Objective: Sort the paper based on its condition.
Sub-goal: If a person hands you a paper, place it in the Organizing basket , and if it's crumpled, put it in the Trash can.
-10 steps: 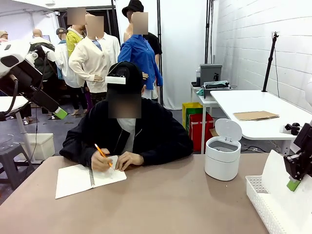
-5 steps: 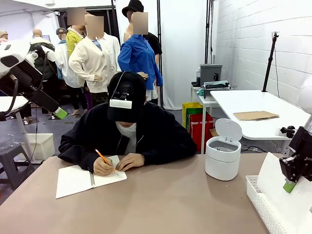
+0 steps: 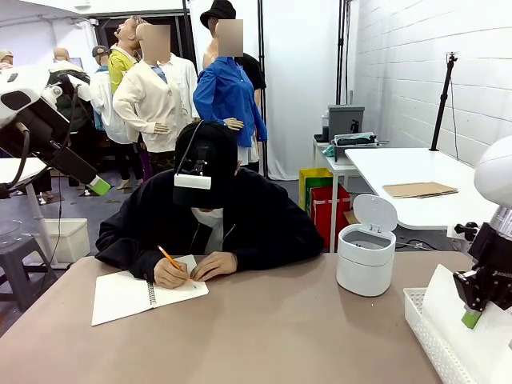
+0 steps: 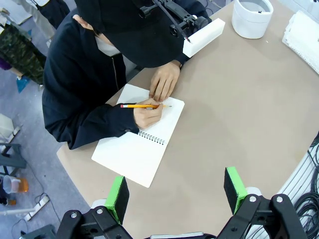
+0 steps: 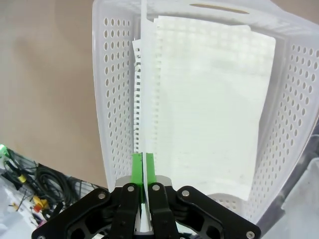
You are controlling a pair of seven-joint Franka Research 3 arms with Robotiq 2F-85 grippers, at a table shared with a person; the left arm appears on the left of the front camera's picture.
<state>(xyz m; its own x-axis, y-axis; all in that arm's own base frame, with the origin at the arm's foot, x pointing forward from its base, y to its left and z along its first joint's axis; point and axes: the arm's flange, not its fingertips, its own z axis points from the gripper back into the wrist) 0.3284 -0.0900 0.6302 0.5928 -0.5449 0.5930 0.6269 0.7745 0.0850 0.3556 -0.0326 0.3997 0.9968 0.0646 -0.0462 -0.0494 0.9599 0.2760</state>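
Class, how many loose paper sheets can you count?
2. A held sheet stands upright in the shut right gripper at the basket; a flat sheet lies in it. More may hide beneath.

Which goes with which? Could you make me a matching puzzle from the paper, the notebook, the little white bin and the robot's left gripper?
1. paper
2. notebook
3. bin
4. left gripper

A. lid up
B. jaws wide apart, high above the table
C. pinched in the shut right gripper, over the basket
D. lying open, a person's hand writing on it

Pairs: 1-C, 2-D, 3-A, 4-B.
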